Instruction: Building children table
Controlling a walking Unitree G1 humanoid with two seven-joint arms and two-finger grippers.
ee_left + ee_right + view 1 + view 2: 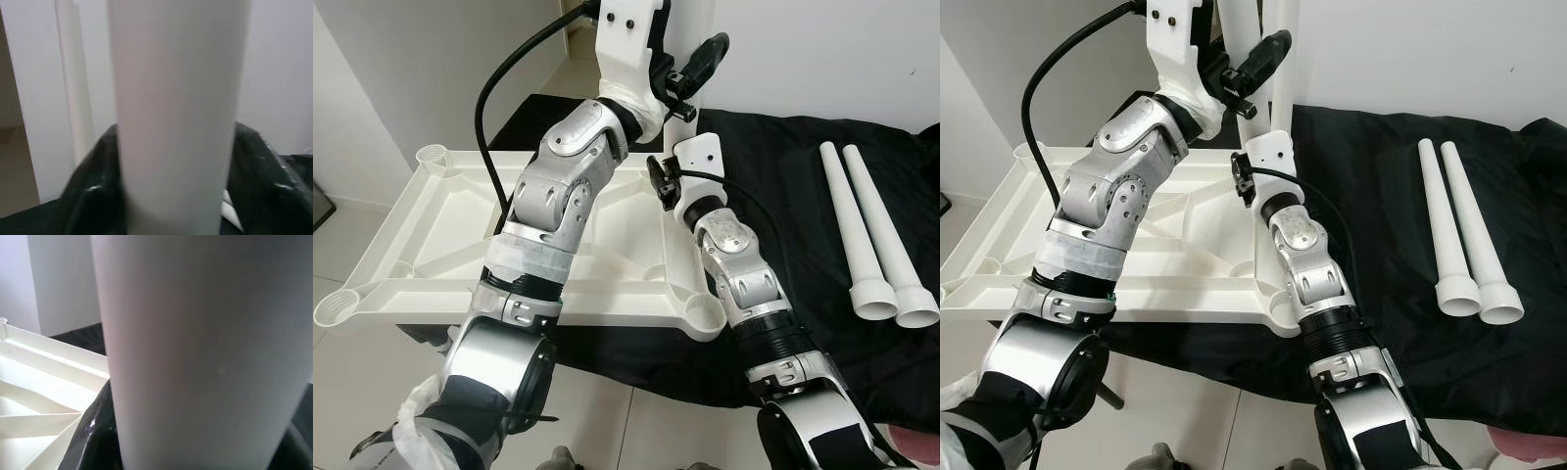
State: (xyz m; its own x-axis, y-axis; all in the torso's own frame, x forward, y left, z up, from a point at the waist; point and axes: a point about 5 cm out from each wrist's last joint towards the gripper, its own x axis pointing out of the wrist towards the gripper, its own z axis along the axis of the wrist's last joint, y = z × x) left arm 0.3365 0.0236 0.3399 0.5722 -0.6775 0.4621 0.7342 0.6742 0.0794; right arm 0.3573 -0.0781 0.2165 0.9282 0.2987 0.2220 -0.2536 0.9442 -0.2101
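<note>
You had a white table leg [1278, 59] held upright in front of the one at the far right corner of the upturned tabletop [440, 230]. Your left gripper [171, 196] clamped it high up; your right gripper [195, 450] clasped it lower. Two spare legs [876, 235] lay on the black cloth [783, 176].

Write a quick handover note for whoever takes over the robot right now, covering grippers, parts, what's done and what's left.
Left gripper: raised, shut on an upright white leg in front of the one at the tabletop's far right corner.
Right gripper: lower on the same leg, fingers either side of it; I can't tell if it is clamped.
Tabletop: upside down, ribs showing, partly on the black cloth.
A second upright leg stands beside the held one.
Two spare legs lie side by side on the cloth, to the right.
Left to do: fit the held leg and the two spare legs into the three empty corner sockets.
</note>
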